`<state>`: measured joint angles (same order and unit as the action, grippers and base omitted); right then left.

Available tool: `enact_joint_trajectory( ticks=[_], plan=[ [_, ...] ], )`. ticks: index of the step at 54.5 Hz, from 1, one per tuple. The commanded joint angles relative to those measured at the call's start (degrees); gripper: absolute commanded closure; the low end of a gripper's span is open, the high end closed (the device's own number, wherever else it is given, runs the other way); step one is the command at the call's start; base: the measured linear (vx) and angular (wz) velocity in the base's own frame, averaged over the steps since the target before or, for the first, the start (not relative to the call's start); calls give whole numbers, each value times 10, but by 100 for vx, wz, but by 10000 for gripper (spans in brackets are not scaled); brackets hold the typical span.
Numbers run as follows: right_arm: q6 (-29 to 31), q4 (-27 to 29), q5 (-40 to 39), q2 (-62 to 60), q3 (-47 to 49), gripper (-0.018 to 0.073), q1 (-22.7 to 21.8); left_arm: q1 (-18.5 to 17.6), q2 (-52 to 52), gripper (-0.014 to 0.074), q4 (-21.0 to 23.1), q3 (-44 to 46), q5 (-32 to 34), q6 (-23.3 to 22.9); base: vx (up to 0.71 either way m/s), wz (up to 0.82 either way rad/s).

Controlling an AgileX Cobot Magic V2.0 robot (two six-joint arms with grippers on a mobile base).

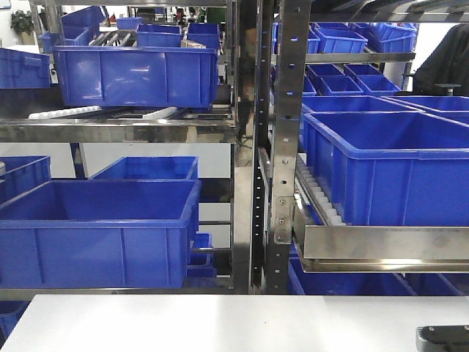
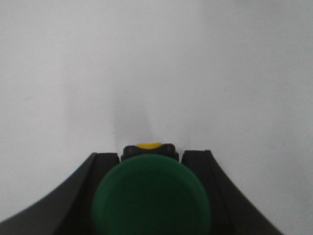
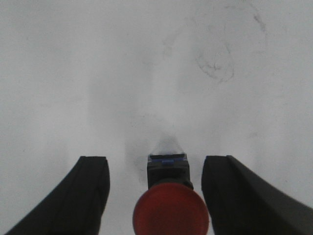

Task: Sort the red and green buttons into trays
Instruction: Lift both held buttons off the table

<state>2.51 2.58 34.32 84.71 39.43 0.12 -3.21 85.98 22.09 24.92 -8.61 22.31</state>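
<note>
- Green button (image 2: 151, 198): domed cap facing the left wrist camera, dark body with a yellow end behind it. It sits between the fingers (image 2: 73, 210) of the left claw (image 2: 151, 154), which press in against both sides of the body with no gap showing. Judged clenched on it. Whether it is lifted or resting on the desk (image 2: 156, 58) cannot be told.
- Red button (image 3: 171, 211): cap towards the right wrist camera, dark body with a blue end beyond it, apparently standing on the desk. The right claw (image 3: 155, 160) straddles it, released, with its fingers (image 3: 90, 196) well apart and bare desk showing on either side. Not yet grasped.
- Position on the desk: both wrist views show only plain white surface with no edge or corner, so the place cannot be fixed.
- Trays: neither one appears in any view.
- Front view: far edge of the desk, with shelving (image 1: 282, 147) and blue crates (image 1: 99, 235) beyond it. There is an unidentified dark part (image 1: 442, 338) at the near right corner.
- Progress, as judged: early. One button is in hand, one is lined up for pickup, and none is sorted. Both deliveries are outstanding.
</note>
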Motion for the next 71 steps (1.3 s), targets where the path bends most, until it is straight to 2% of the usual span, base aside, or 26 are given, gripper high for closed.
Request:
enact_joint_trajectory(
  ticks=[1,8,18,56,71],
  plan=[
    [5,-5,0,-15,15,33,-3,-4,-13,602,3,13,25,-1,0,0],
    [1,-18,10,-15,15,10,-3,-4,-13,602,3,13,26,-1,0,0],
    [-39,-49,30,-15,15,8,-3,-4,-13,602,3,13,30,-1,0,0],
    [-29,-51,7,51,14,9,-3,-4,-13,602,3,13,34,-1,0,0],
    [-29,-49,-4,70,14,77,-3,-4,-13,602,3,13,33,-1,0,0]
  ],
)
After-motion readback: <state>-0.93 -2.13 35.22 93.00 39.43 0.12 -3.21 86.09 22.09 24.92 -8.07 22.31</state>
